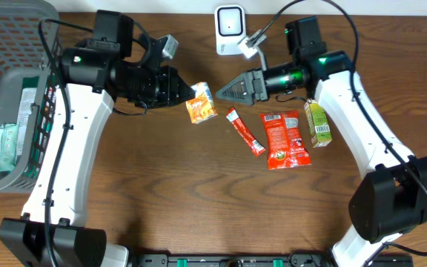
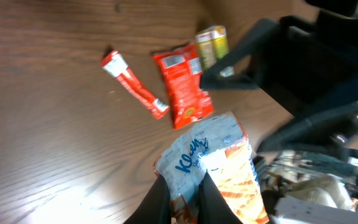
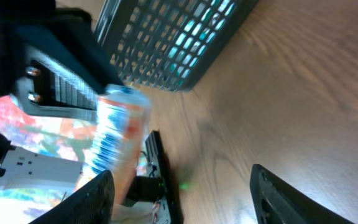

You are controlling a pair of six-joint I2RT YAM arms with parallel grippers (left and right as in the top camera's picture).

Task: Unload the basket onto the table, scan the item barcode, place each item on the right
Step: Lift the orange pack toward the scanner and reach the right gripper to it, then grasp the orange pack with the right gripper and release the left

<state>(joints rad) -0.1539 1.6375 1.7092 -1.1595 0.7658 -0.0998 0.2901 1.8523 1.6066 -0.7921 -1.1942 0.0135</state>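
Note:
An orange, white and blue packet hangs above the table, and my left gripper is shut on its edge. In the left wrist view both dark fingers pinch the packet at its lower end. My right gripper points left, its tips just right of the packet and apart from it. In the right wrist view its jaws stand wide open, with the blurred packet just beyond the left finger. A white scanner stands at the table's back edge.
A red stick sachet, a red pouch and a green carton lie right of centre. A grey basket with packets in it stands at the left edge. The basket's mesh wall shows behind my left arm.

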